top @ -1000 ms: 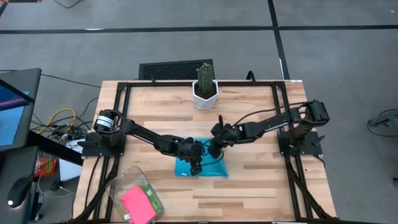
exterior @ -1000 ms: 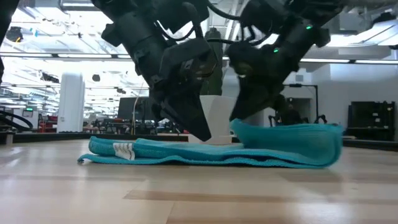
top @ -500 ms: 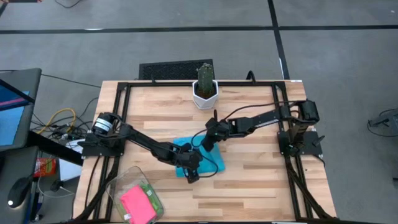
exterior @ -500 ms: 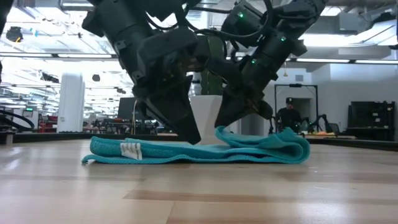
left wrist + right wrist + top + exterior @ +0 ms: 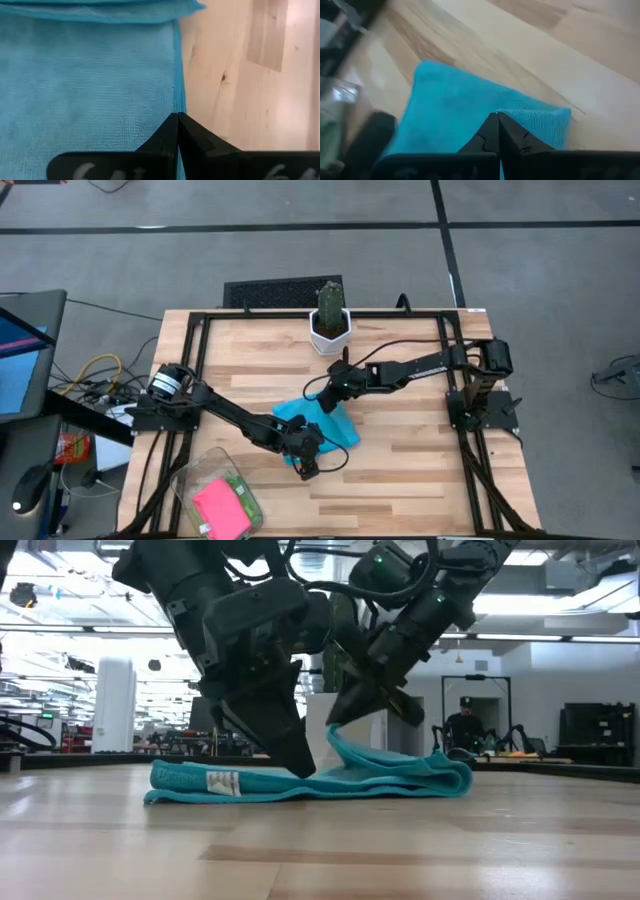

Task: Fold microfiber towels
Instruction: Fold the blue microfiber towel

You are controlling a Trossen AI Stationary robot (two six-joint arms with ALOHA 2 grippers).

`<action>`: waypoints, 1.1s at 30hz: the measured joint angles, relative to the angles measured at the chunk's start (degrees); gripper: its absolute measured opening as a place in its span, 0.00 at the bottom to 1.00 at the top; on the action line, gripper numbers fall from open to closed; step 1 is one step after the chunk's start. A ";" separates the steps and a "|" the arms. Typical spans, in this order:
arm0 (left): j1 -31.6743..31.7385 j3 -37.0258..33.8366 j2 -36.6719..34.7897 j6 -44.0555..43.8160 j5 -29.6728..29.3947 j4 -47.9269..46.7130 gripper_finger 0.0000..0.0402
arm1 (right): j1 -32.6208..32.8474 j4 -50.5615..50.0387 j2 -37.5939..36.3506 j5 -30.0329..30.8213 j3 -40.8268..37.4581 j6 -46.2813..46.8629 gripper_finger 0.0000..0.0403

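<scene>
One sky blue microfiber towel (image 5: 332, 430) lies partly folded at the table's middle, its lower layer flat on the wood (image 5: 230, 783) and a fold at its right end (image 5: 458, 780). My left gripper (image 5: 306, 463) is shut on the upper layer's edge on the near side. My right gripper (image 5: 330, 402) is shut on the same layer farther back, holding it a little above the table (image 5: 335, 722). Pink and green towels lie in a clear bin (image 5: 215, 498). My left gripper pinches the hem of the towel's upper layer (image 5: 176, 102) between its two fingers, slanting down from the table's left. The held edge sits low, right on the lower layer (image 5: 298, 768). My right gripper pinches the upper layer's edge near a corner (image 5: 520, 114) between its two fingers, slanting down from the table's right. That edge (image 5: 338, 738) is lifted off the lower layer, and the cloth runs slack down from it to the fold.
A white pot with a cactus (image 5: 330, 328) stands at the table's far middle, just behind the right arm. The clear bin sits at the near left corner. Bare wood (image 5: 430, 470) lies to the right of the towel and in front of it.
The left gripper has gone toward the table's near side and the right one toward its far side, both staying shut and drawing the towel's held edge over its lower layer. The fold at the right end has come left, so the towel lies shorter; the lower layer has stayed on the table.
</scene>
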 joint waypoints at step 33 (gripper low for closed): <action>-0.89 0.29 -1.32 -0.84 -9.01 -3.24 0.00 | -1.04 5.60 0.09 0.20 0.04 1.68 0.05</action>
